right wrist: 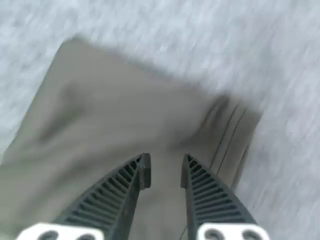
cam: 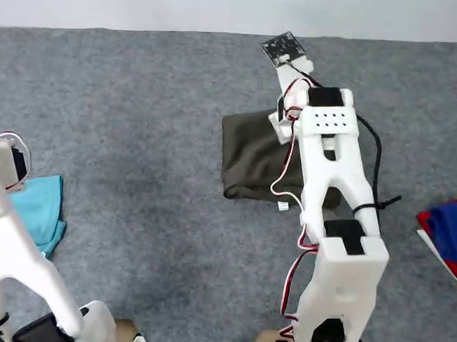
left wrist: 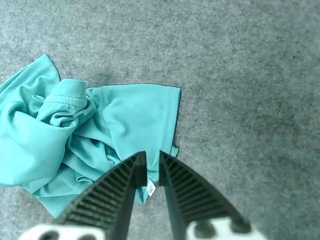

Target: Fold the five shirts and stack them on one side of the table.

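A crumpled teal shirt [left wrist: 75, 135] lies at the table's left edge [cam: 38, 211]. My left gripper [left wrist: 152, 160] hangs well above its edge near a small white tag, fingers almost together with nothing between them. A folded olive shirt [cam: 252, 157] sits in the middle of the table, with its white tag at the near edge. My right gripper [right wrist: 165, 167] hovers over this olive shirt [right wrist: 125, 125], slightly open and holding nothing. The right arm [cam: 332, 169] covers the shirt's right part in the high view.
A red and blue shirt [cam: 447, 232] pokes in at the right edge. The grey carpeted table [cam: 139, 113] is bare between the teal and olive shirts and along the back. The left arm [cam: 10, 244] rises along the left edge.
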You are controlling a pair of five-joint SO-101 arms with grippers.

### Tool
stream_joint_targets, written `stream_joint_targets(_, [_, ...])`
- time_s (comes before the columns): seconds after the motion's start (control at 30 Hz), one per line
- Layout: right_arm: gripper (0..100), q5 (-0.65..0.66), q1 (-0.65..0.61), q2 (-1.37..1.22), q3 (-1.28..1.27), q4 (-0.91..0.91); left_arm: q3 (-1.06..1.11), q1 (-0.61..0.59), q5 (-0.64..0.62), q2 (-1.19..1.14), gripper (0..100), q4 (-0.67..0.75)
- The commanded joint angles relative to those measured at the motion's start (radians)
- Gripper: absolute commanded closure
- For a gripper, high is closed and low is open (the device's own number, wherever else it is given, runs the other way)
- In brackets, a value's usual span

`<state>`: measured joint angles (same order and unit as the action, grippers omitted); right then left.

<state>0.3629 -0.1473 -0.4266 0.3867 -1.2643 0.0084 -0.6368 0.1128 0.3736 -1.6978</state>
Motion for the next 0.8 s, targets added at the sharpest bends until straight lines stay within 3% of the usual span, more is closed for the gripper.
stream_joint_targets(0.0, [88.7, -0.097, -0.002, 0.088, 0.063, -0.185, -0.01, 0.008, -0.006, 0.034, 95, -0.011])
stream_joint_targets(0.17, [88.5, -0.23, 0.025, 0.068, 0.063, -0.348, -0.01, 0.008, -0.006, 0.034, 95, -0.011])
stream_joint_targets(0.3, [80.1, -0.295, 0.085, 0.051, 0.063, -0.387, -0.01, 0.008, -0.006, 0.034, 95, -0.011])
stream_joint_targets(0.57, [78.5, -0.304, 0.171, -0.028, 0.063, -0.34, -0.005, 0.008, -0.005, 0.032, 95, -0.011])
stream_joint_targets(0.77, [78.6, -0.305, 0.153, -0.117, 0.063, -0.312, -0.005, 0.008, -0.005, 0.032, 95, -0.011])
